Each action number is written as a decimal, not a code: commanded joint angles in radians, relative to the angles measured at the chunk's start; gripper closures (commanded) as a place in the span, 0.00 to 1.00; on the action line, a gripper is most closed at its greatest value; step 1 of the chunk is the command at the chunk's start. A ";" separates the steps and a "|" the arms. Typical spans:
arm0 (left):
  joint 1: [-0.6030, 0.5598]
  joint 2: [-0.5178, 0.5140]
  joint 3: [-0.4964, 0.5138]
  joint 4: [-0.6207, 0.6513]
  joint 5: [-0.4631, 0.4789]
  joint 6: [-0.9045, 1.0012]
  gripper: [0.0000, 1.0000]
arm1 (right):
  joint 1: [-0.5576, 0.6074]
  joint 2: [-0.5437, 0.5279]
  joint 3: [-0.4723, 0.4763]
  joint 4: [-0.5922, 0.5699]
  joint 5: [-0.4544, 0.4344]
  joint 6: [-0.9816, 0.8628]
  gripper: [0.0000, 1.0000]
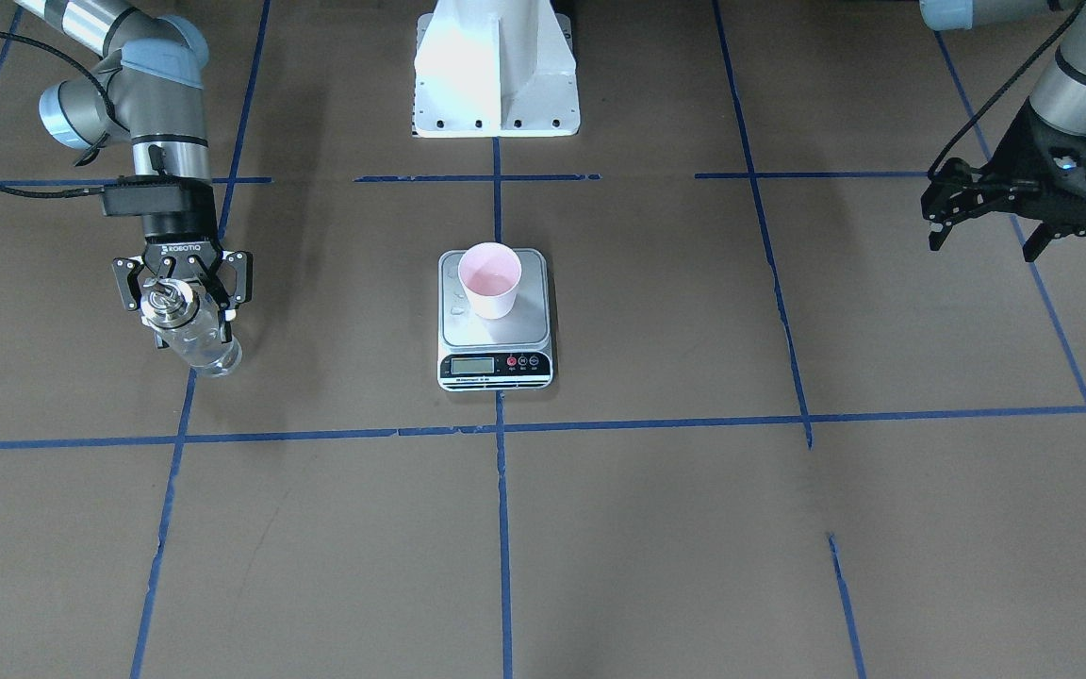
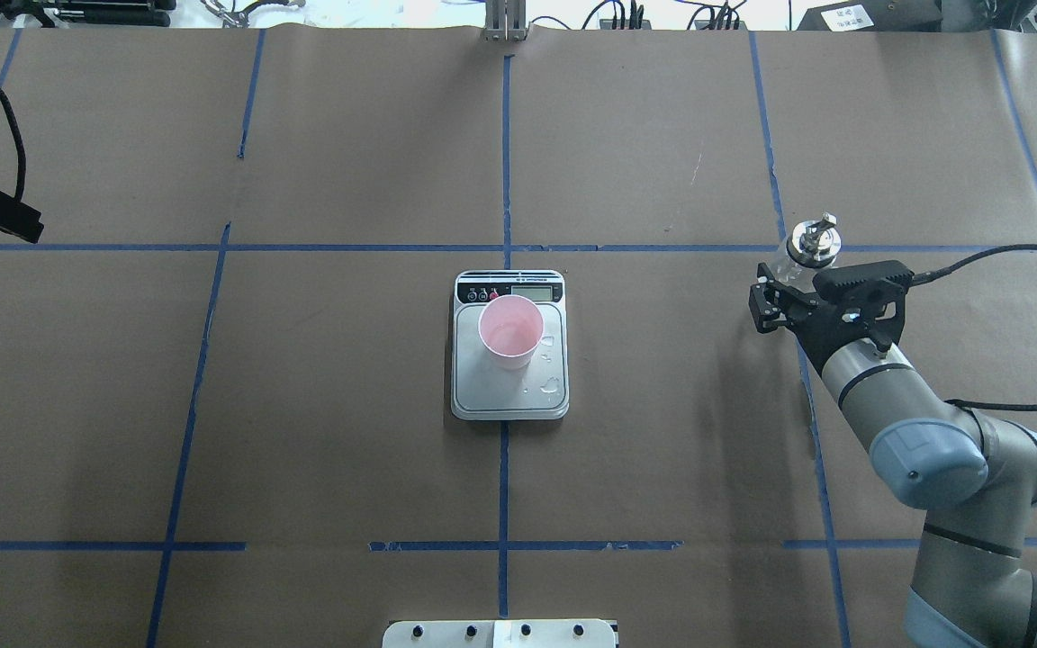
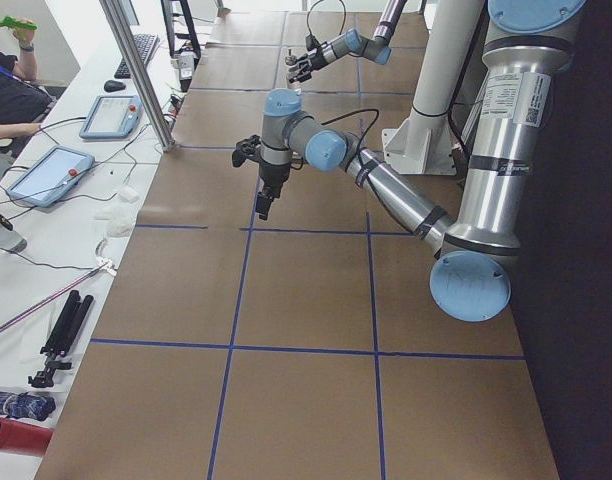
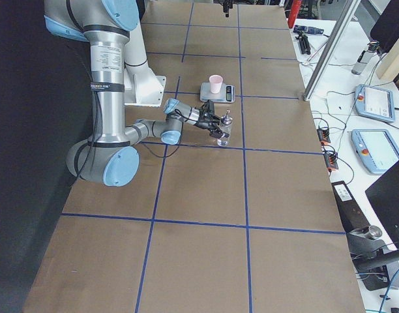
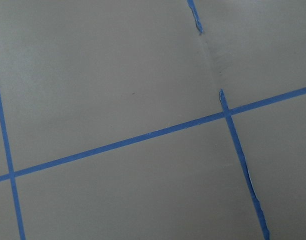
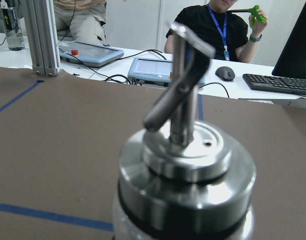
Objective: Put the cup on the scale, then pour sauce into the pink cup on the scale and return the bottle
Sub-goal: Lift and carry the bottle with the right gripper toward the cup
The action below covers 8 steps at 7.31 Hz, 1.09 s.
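My right gripper (image 1: pixel 183 304) is clamped on the bottle (image 1: pixel 199 344), its fingers on either side of the glass just under the silver collar (image 6: pixel 188 185). The bottle's long axis leans off upright, spout (image 6: pixel 180 85) on top and base down towards the table (image 1: pixel 656 528). The base looks at or just above the brown surface, right by a blue tape line (image 1: pixel 180 415); I cannot tell whether it touches. That is what the coming move turns on, I judge: the way out is down and then let go, with some tilt left to undo. The glass is clear and I cannot make out how much is left in it. No stream leaves the spout. Off to my left, at the table's middle and well apart from this hand, the pink cup (image 1: pixel 491 280) stands upright on the scale (image 1: pixel 529 325), towards the display side of the platform, with what looks like a little clear liquid in its bottom and a few drops (image 2: pixel 553 387) on the steel beside it. My left gripper (image 1: pixel 986 240) hangs far off on the other side, fingers spread and holding nothing, so the bottle is the right arm's to put back.
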 commanded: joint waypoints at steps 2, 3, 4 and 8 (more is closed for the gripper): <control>-0.005 0.001 0.001 0.000 0.000 0.004 0.00 | 0.036 0.023 0.078 -0.051 0.049 -0.082 1.00; -0.006 0.007 0.001 0.000 0.000 0.010 0.00 | 0.037 0.089 0.114 -0.168 0.045 -0.082 1.00; -0.008 0.009 0.003 0.000 -0.002 0.017 0.00 | 0.037 0.128 0.169 -0.294 0.039 -0.082 1.00; -0.054 0.011 0.012 0.000 -0.003 0.097 0.00 | 0.026 0.211 0.185 -0.408 -0.007 -0.309 1.00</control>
